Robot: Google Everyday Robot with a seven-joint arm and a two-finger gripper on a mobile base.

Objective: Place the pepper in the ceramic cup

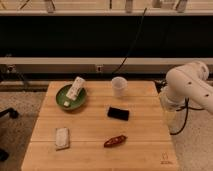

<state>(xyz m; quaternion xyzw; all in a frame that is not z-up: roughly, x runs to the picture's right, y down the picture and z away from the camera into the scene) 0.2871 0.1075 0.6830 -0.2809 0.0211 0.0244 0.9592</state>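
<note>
The pepper (115,141), dark red and glossy, lies on the wooden table (145,155) near its front edge, right of centre. The ceramic cup (119,86), small and pale white, stands upright at the back of the table. Between them lies a flat black rectangle (118,113). My white arm (187,85) shows, at the right beside the table's edge. The gripper itself is in view and its jaws stand wide. Nothing on the table is held.
A green bowl (62,97) with a white packet (75,89) leaning in it sits at the back left. A pale flat packet (62,137) lies at the front left. A black cable (181,125) hangs by the arm. A dark shelf rail runs behind the table.
</note>
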